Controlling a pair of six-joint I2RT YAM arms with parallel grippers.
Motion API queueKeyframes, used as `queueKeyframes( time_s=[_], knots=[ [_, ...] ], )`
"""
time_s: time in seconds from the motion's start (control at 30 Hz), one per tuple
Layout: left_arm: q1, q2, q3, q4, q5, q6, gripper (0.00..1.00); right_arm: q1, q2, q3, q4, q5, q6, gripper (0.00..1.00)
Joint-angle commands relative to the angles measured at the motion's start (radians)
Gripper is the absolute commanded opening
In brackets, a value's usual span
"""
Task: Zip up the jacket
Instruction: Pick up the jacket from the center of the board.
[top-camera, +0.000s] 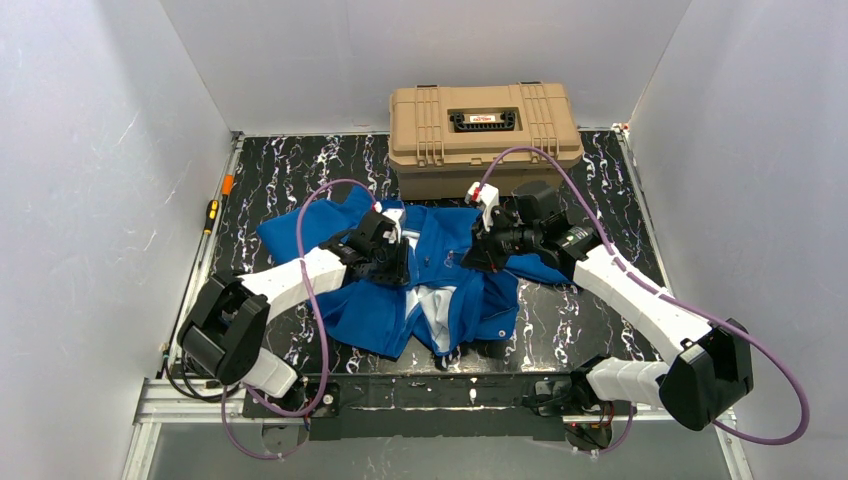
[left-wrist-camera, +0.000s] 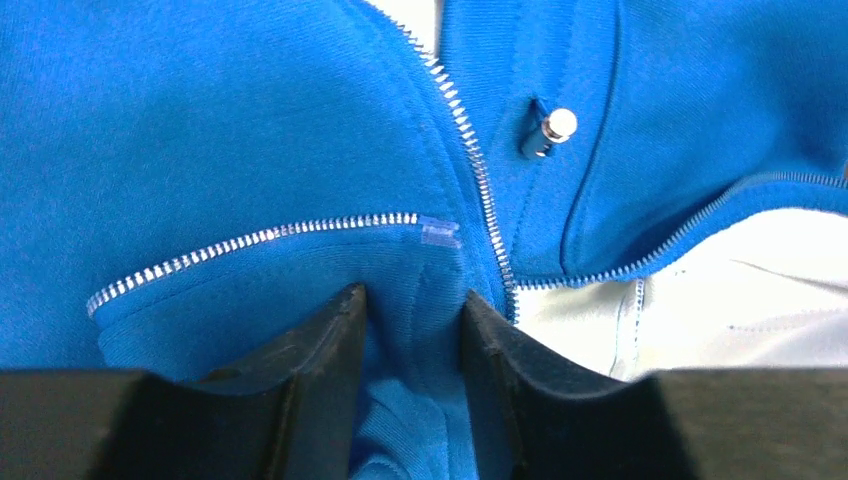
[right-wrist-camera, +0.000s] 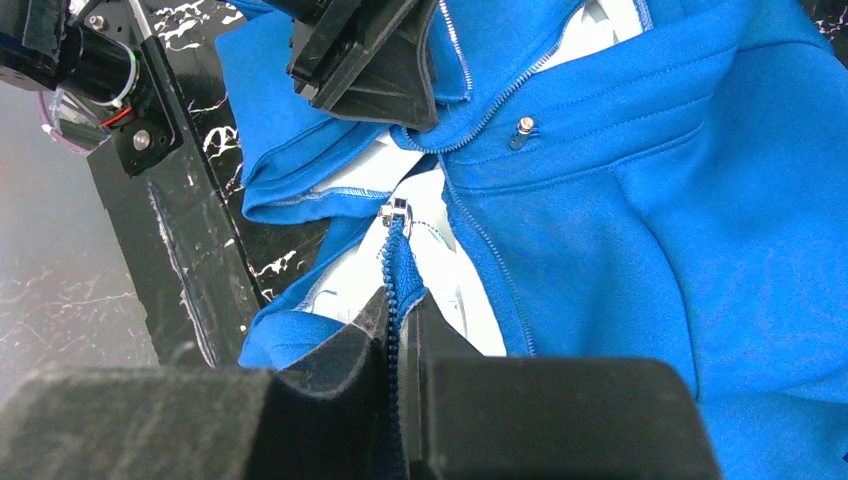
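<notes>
Royal-blue soft fabric jacket (top-camera: 365, 315) laid centrally, tan hard-plastic case (top-camera: 485, 125) at its 12 o'clock. Left gripper (left-wrist-camera: 412, 300) clamped on fold beside zipper teeth (left-wrist-camera: 480, 170); right gripper (right-wrist-camera: 400, 310) pinched on zipper strip (right-wrist-camera: 392, 265), silver slider (right-wrist-camera: 393, 212) at its 12 o'clock. Fabric judged light, limp, bunch-prone; grip best taken at slider.

the jacket (top-camera: 365, 312) lies spread mid-table (top-camera: 585, 315). the case (top-camera: 485, 125) stands behind it at one o'clock, a screwdriver (top-camera: 211, 214) at ten o'clock. the left gripper (top-camera: 400, 262) sits on its nine o'clock side, the right gripper (top-camera: 478, 256) at three o'clock.
</notes>
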Motion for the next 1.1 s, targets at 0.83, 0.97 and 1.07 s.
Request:
queueKeyframes(
  time_s=[0.83,0.97,1.07],
  knots=[
    [0.034,-0.498,0.07,0.316,0.187,1.429,0.0,-0.007,0.051,0.206,0.057,-0.076,0.039,0.01],
    [0.139,-0.425,0.236,0.523,0.362,1.782,0.0,-0.023,0.101,0.333,0.153,-0.101,0.105,0.01],
    [0.202,-0.281,0.522,0.636,0.49,1.944,0.0,-0.04,0.144,0.457,0.239,-0.158,0.188,0.01]
  ],
)
